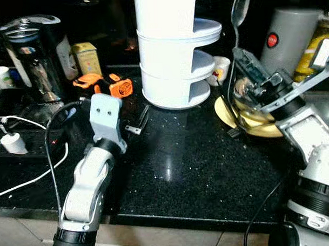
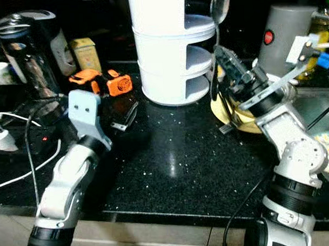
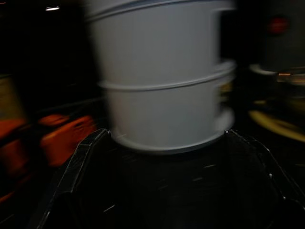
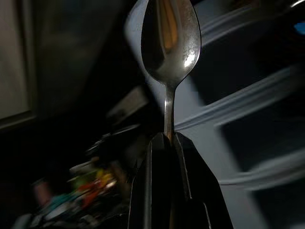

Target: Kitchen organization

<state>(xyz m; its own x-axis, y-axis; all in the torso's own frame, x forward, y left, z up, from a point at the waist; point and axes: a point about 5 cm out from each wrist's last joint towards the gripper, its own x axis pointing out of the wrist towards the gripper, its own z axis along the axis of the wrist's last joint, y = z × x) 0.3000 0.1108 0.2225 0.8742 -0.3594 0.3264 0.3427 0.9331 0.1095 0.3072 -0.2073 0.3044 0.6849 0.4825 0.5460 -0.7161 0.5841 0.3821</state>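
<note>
Steel spoon (image 4: 167, 45) stands upright, bowl at 12 o'clock, its handle pinched between the 2 black fingers (image 4: 183, 167) of the right gripper (image 4: 167, 140). Jaws pressed together on the handle high up; bowl and upper handle stick out well clear of the fingertips. In the head views the spoon (image 1: 239, 9) rises just beside the white 3-tier rack (image 1: 175, 50), at its 3 o'clock side, bowl level with the top tier. Cannot tell if spoon and rack touch.

Right gripper (image 2: 219, 51) is raised over a yellow plate (image 1: 262, 127) on the black counter (image 1: 193, 170). Grey canister (image 1: 288, 37) with a red dot stands at 1 o'clock from the plate, a jar (image 1: 313, 47) of yellow-green contents beside it.

Left gripper (image 1: 137, 121) lies low over the counter, at 7 o'clock from the rack. Left wrist view is blurred: 2 fingers (image 3: 76, 167) spread wide, nothing between them, rack (image 3: 162, 81) straight ahead.

Orange tool (image 1: 106, 84) sits at 9 o'clock from the rack, near a small yellow tin (image 1: 87, 58) and a kettle (image 1: 35, 54). White cable (image 1: 31, 181) with charger (image 1: 13, 143) runs across the counter at far 9 o'clock.
</note>
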